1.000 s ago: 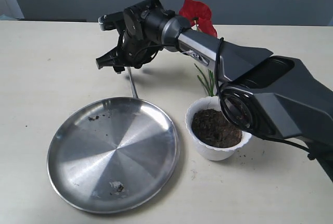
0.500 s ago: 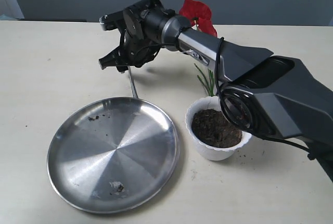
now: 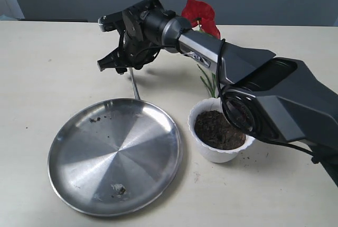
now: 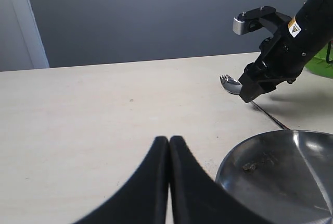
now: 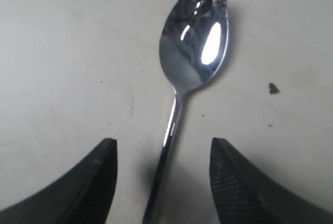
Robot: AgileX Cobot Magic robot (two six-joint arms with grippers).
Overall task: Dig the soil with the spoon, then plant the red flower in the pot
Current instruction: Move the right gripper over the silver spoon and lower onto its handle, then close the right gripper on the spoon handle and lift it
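The silver spoon (image 3: 135,87) lies flat on the table behind the steel plate; its bowl (image 5: 193,47) has short tines. My right gripper (image 3: 112,66) hangs low over it, open, with a finger on each side of the thin handle (image 5: 165,140) and touching nothing. The white scalloped pot (image 3: 198,132) holds dark soil (image 3: 217,129). The red flower (image 3: 199,15) shows behind my right arm, its grassy blades (image 3: 209,82) below it. My left gripper (image 4: 169,139) is shut and empty, raised over the table near the plate; it does not show in the exterior view.
The large steel plate (image 3: 116,153) lies left of the pot with a few soil crumbs (image 3: 119,188) on it. My right arm (image 3: 253,79) stretches across the table above the pot. A green leaf (image 4: 325,60) peeks in behind that arm.
My right gripper stayed nearly still over the spoon. The spoon, pot and flower have not moved.
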